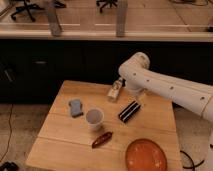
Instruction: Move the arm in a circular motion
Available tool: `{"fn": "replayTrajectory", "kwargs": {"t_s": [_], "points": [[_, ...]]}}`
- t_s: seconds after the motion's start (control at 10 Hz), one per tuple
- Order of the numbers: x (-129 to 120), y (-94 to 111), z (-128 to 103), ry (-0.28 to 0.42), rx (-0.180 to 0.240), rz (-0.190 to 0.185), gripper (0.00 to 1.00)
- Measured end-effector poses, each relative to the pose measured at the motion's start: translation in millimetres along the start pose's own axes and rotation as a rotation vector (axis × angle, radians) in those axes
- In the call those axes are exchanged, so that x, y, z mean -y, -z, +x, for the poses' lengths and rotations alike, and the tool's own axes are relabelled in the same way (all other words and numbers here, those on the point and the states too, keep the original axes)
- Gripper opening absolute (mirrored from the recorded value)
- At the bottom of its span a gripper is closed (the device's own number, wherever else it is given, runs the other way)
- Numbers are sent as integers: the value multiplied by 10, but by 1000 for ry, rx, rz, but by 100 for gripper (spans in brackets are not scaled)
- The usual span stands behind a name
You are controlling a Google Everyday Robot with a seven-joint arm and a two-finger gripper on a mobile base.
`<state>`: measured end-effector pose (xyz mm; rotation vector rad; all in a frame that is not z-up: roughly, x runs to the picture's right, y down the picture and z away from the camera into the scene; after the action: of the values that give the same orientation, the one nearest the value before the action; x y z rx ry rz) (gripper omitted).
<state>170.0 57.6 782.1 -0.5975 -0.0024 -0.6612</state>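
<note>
The arm (165, 89) reaches from the right edge to the centre of the frame, its end effector (133, 98) well above the far edge of the worktop (60, 145), and I cannot tell how open it is.

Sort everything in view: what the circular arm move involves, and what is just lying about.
Job: the arm; its gripper, over the far side of the wooden table.
Lying about, all on that table: blue sponge, white cup, black box, reddish-brown packet, orange plate.
</note>
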Motion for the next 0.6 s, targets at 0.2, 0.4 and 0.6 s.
{"fn": "replayTrajectory", "kwargs": {"t_s": [0.2, 0.4, 0.6], "points": [[19, 4, -15, 23, -1, 1, 80], [1, 5, -23, 36, -3, 0, 80], [0, 6, -15, 67, -5, -1, 80]]}}
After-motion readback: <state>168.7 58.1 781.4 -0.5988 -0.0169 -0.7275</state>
